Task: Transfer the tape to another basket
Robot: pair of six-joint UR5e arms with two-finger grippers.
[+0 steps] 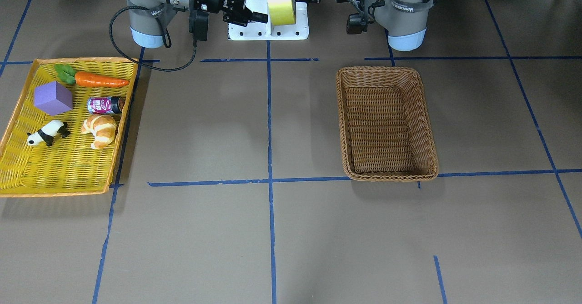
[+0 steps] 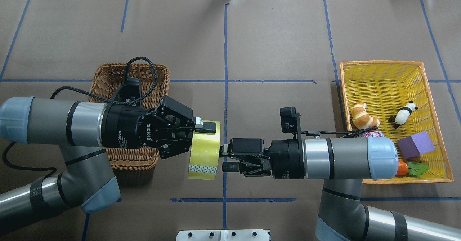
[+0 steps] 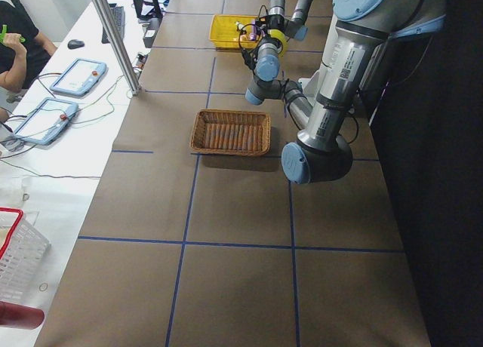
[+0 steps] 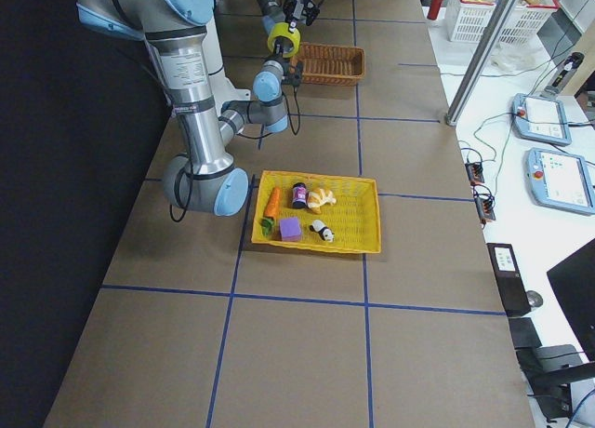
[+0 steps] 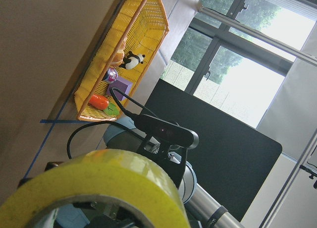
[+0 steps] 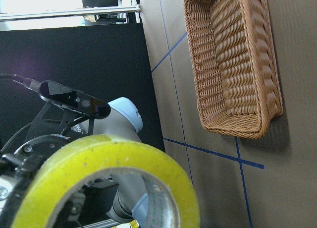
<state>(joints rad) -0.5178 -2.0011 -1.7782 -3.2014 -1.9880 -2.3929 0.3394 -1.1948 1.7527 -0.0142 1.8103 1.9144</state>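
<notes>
The yellow-green tape [image 2: 204, 151] hangs in the air between my two grippers, near the robot's base, over the table's middle line. My left gripper [image 2: 207, 130] is shut on the roll's far rim, one finger [image 2: 208, 126] lying over its top. My right gripper [image 2: 227, 158] is right beside the roll's other side with its jaws spread, not pinching it. The roll fills the foreground of the left wrist view [image 5: 109, 181] and the right wrist view [image 6: 124, 158]. The brown wicker basket [image 2: 108, 76] stands empty on the table under my left arm; it also shows in the front view [image 1: 384, 131].
A shallow yellow tray [image 2: 381, 79] at the robot's right holds a croissant [image 2: 363, 115], a panda toy [image 2: 403, 114], a purple cube [image 2: 416, 144], a carrot and a can. Blue tape lines cross the brown table.
</notes>
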